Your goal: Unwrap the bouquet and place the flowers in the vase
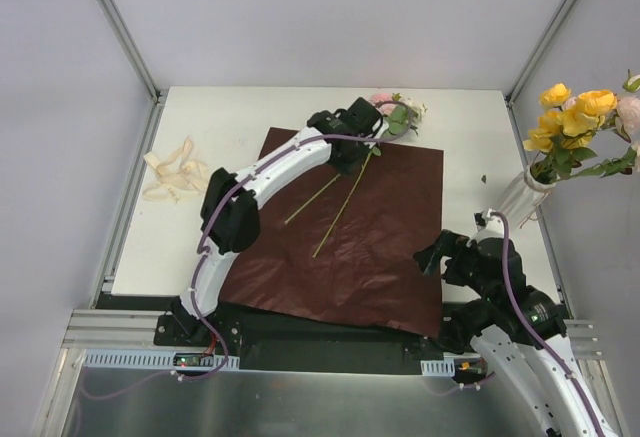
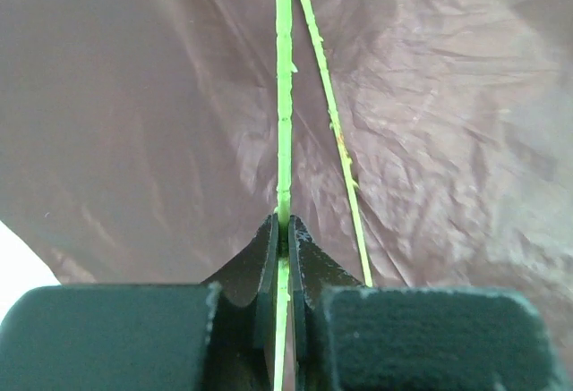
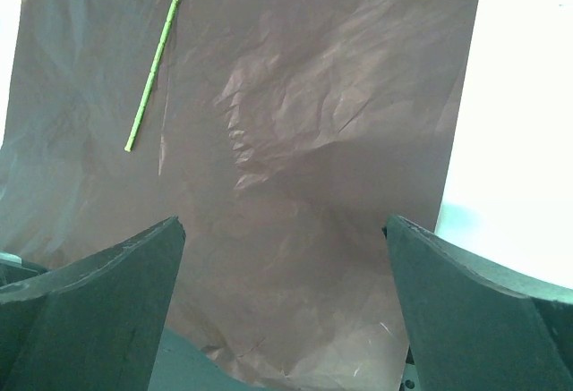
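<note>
Right hand (image 3: 285,230): spread wide, empty, hovering over the near corner of the maroon paper (image 1: 390,247). Vase (image 1: 522,195), yellow blooms (image 1: 575,122) in it, is noted just beyond, to that hand's right. Farther off, left hand (image 2: 285,226) is pinched on one stem (image 2: 284,96); the long axis runs straight ahead of it, second stem (image 2: 333,123) just right. Vase lies well right of that hand.

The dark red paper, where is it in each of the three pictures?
Top view: the dark red paper lies spread across the middle of the table.
Left wrist view: the paper fills the background behind the left tool, which pinches one of the green stems.
Right wrist view: the paper fills most of the picture beyond the open right tool.
Shared landmark: the green stems against it.
</note>
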### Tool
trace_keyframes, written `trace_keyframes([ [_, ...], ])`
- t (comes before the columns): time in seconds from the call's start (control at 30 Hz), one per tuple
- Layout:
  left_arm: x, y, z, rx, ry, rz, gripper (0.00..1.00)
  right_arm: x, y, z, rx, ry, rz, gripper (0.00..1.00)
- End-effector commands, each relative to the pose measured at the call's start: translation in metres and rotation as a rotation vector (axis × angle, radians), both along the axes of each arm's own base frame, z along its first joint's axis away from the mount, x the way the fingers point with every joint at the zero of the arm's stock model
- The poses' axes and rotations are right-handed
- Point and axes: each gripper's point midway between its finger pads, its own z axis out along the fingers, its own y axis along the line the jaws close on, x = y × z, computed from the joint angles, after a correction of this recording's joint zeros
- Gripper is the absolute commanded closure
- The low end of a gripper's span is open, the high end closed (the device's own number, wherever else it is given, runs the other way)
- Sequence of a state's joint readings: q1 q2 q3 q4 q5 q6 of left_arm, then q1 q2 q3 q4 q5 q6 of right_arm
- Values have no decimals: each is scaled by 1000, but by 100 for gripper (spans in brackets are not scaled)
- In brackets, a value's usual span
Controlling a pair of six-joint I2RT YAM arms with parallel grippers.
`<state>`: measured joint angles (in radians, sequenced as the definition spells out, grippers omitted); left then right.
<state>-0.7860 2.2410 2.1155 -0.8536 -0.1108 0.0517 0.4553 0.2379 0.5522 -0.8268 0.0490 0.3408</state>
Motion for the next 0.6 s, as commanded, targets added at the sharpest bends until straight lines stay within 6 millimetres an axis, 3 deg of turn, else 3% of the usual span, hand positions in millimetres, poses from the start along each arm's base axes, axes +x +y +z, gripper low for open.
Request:
trace_keyframes([
  [0.0, -31, 6, 80, -200, 4, 66, 100, 2, -3, 4, 11, 9, -47, 3],
  [0.1, -59, 8, 82, -293, 133, 83, 100, 5, 0, 11, 33, 2, -49, 3],
  [0.23, -100, -8, 97, -448, 287, -18, 100, 9, 6, 22, 67, -9, -46, 3],
  [0.47, -118, -15, 120, -564, 299, -115, 100, 30, 29, 43, 165, -10, -42, 3],
  [0.57, -124, -15, 112, -563, 319, -136, 100, 39, 43, 51, 222, 0, -27, 3],
])
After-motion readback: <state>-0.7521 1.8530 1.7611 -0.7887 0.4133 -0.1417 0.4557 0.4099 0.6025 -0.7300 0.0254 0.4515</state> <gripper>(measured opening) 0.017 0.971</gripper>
